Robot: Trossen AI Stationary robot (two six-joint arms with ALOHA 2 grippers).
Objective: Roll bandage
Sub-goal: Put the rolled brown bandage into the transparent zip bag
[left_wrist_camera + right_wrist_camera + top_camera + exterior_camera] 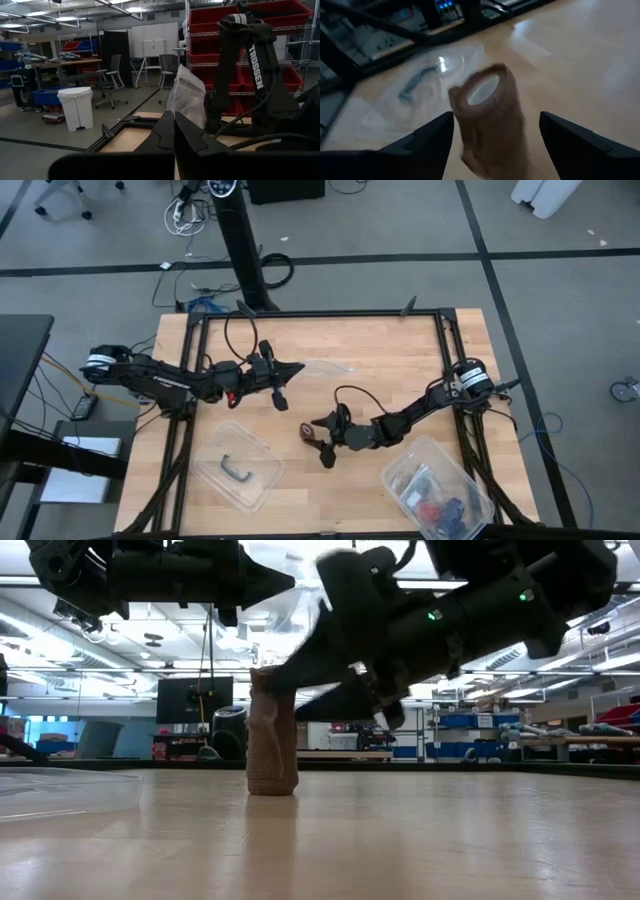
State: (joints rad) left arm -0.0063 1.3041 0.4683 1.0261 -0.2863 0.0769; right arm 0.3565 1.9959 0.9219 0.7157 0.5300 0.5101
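A robotics lab: red storage bins (280, 20) on racks, office chairs (112, 75), workbenches, ceiling strip lights.

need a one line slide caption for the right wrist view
Open right gripper facing a brown bandage roll standing on end on the wooden table.

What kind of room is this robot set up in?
Likely a robotics lab or workshop: red storage bins on wire shelving, office chairs, a wooden table on a smooth grey floor.
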